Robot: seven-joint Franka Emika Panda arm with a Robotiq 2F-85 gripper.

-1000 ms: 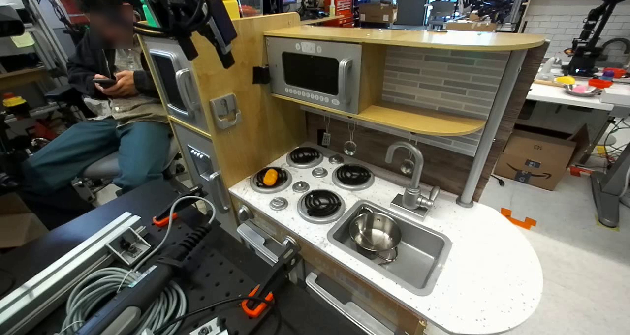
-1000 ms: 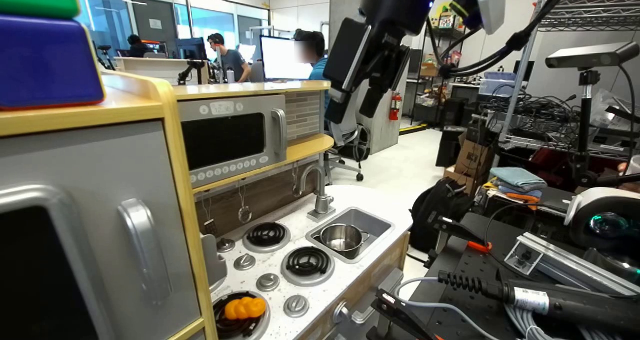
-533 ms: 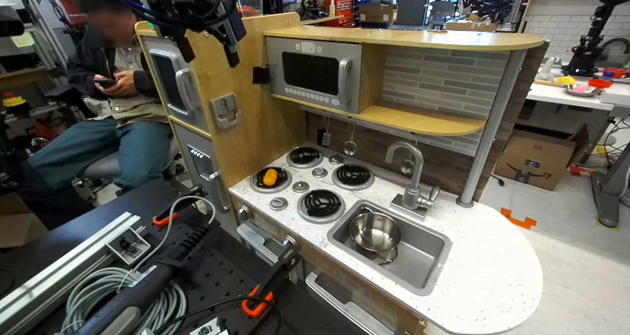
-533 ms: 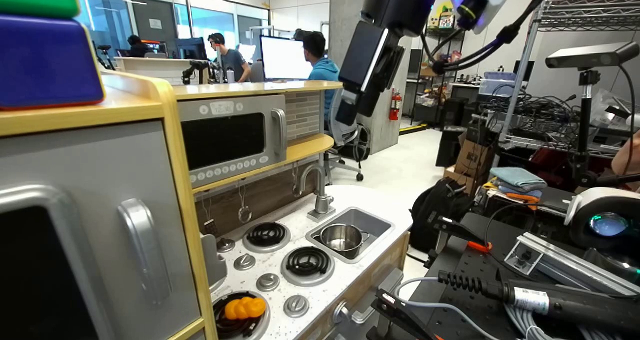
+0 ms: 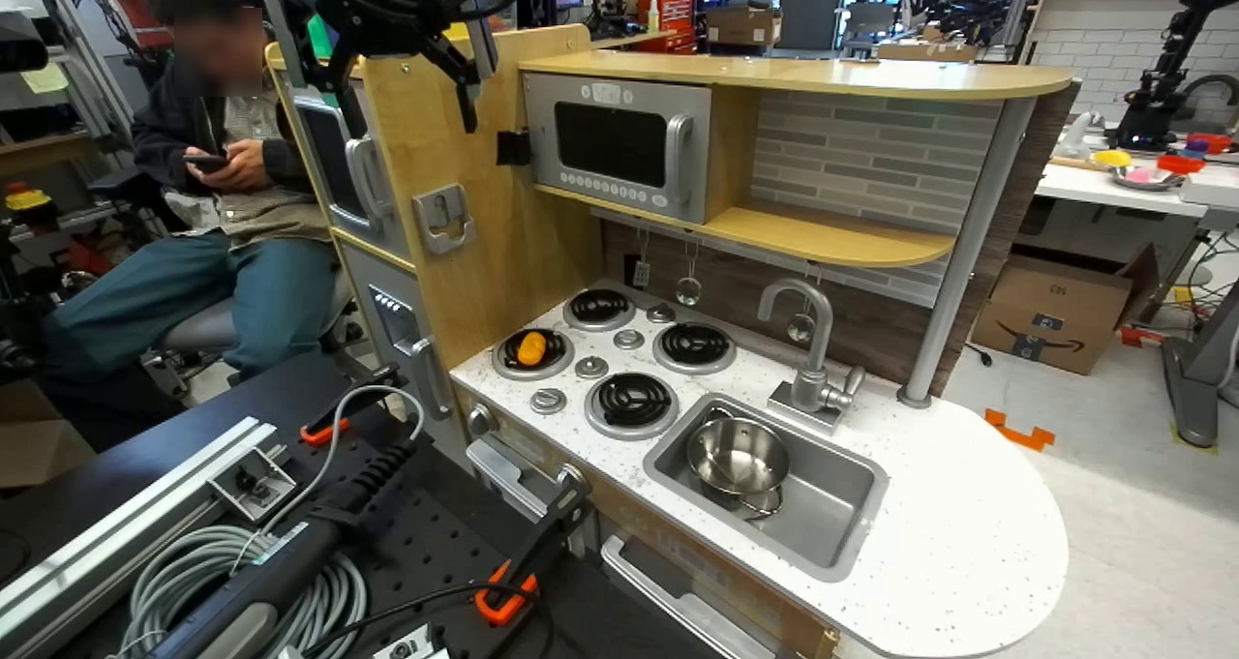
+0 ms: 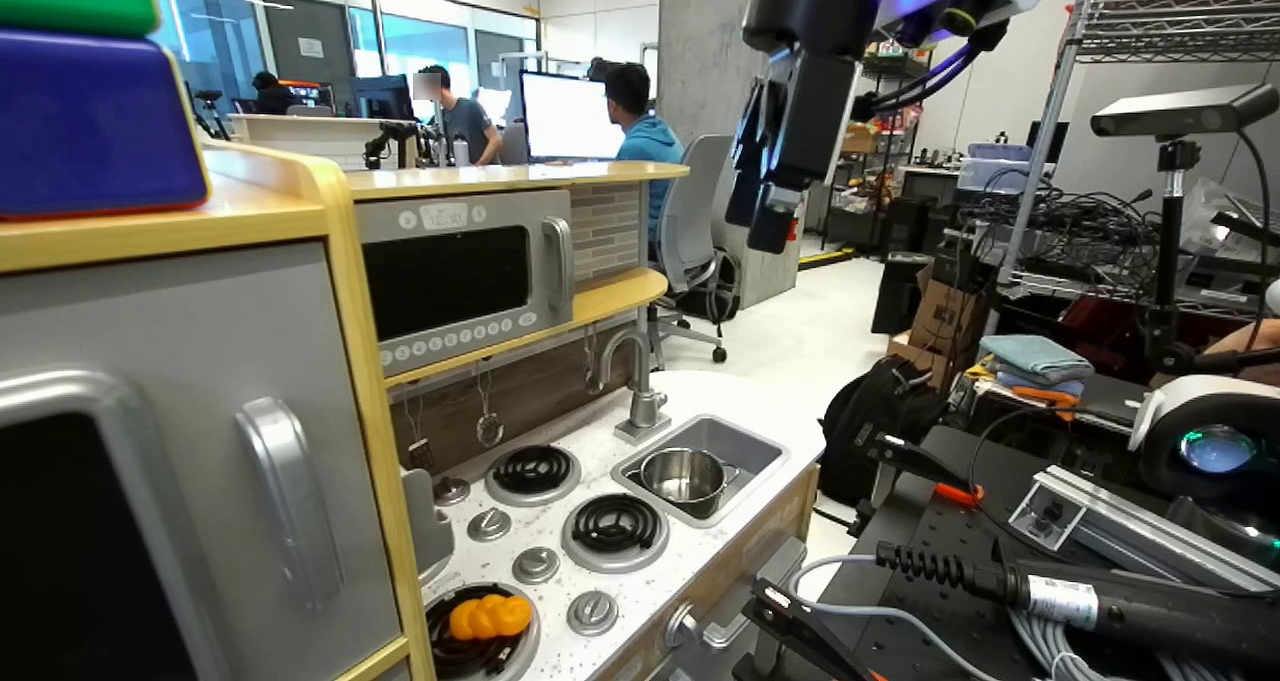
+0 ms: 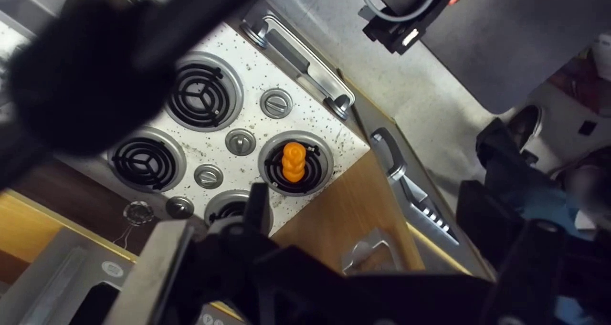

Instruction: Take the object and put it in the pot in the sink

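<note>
The small orange object, lumpy and rounded, lies on a black stove burner in both exterior views (image 5: 531,348) (image 6: 490,617) and in the wrist view (image 7: 293,162). The shiny steel pot (image 5: 739,456) stands in the silver sink (image 5: 837,519). Both also show in an exterior view, the pot (image 6: 684,478) inside the sink (image 6: 748,457). My gripper (image 5: 411,117) hangs high above the counter in front of the wooden side panel. In the wrist view the gripper (image 7: 365,191) has its fingers wide apart with nothing between them. The orange object lies beyond the left finger's tip.
A wooden side panel (image 5: 503,194) borders the orange object's burner. The microwave (image 5: 619,146) and shelf overhang the back of the counter. The faucet (image 5: 821,340) rises behind the sink. A black table (image 5: 426,543) with clamps and cables stands in front.
The gripper has turned about its own axis, and its fingers now show farther apart in an exterior view. It has also shifted slightly sideways. The orange object and pot have not moved.
</note>
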